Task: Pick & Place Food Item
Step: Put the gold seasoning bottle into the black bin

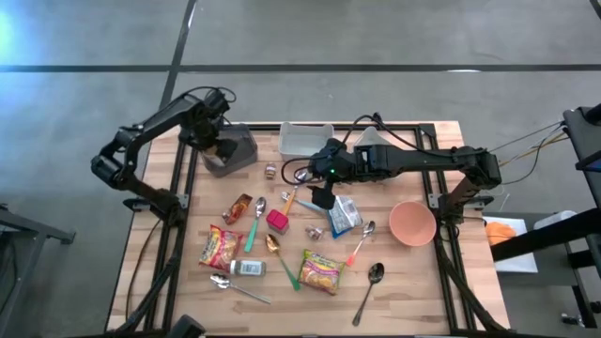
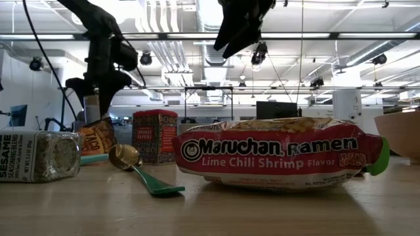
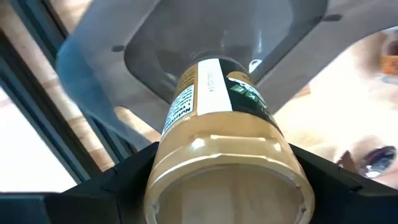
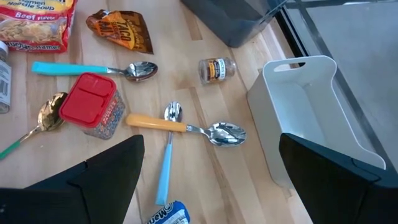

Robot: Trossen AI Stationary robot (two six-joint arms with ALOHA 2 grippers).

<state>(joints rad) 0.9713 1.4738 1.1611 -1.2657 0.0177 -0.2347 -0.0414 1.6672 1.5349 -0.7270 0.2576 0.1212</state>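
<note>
**Inspector:** Start at your left. The left gripper [image 1: 218,143] hangs over the grey bin [image 1: 237,150] at the table's far left corner, pointing straight down. In its wrist view the fingers [image 3: 112,183] sit against both sides of a jar [image 3: 214,124] of tan powder, whose far end points into the bin. Record it as clamped on the jar.

**Operator:** So the food item is the jar, above the bin?

**Inspector:** Yes, held over the bin's hollow, not resting in it as far as I can judge. Keep the jar centred between the walls, lower it until the base is near the floor, and only then release. Let go high and it may tip or bounce.

**Operator:** And further right?

**Inspector:** The right gripper [image 1: 322,195] waits mid-table, jaws wide apart and holding nothing, angled down over 4 spoons [image 4: 186,127] and a red-lidded shaker [image 4: 94,104], with the white bin [image 4: 305,112] just beyond. Leave it parked; it is well apart from your drop.
</note>
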